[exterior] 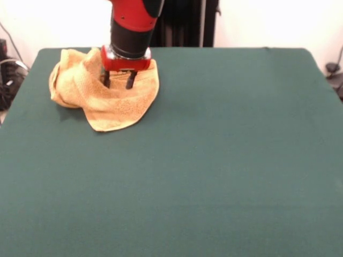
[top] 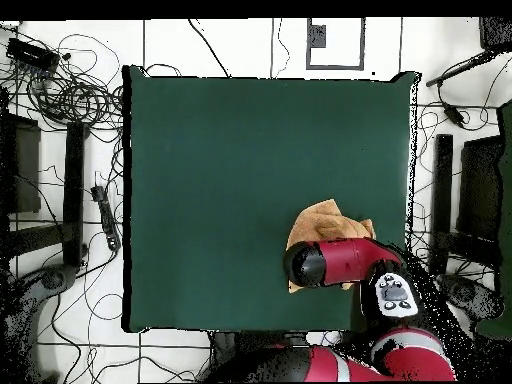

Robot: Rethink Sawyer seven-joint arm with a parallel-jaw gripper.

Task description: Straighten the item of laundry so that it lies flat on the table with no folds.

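Towel [exterior: 102, 93] at table's [exterior: 214, 160] far-left corner

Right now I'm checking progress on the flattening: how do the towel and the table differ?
The towel is orange-tan, the table dark green. The towel is small and bunched in folds; the table is far larger and flat. The towel lies near the table's robot-side edge, under the gripper. Both look like cloth.
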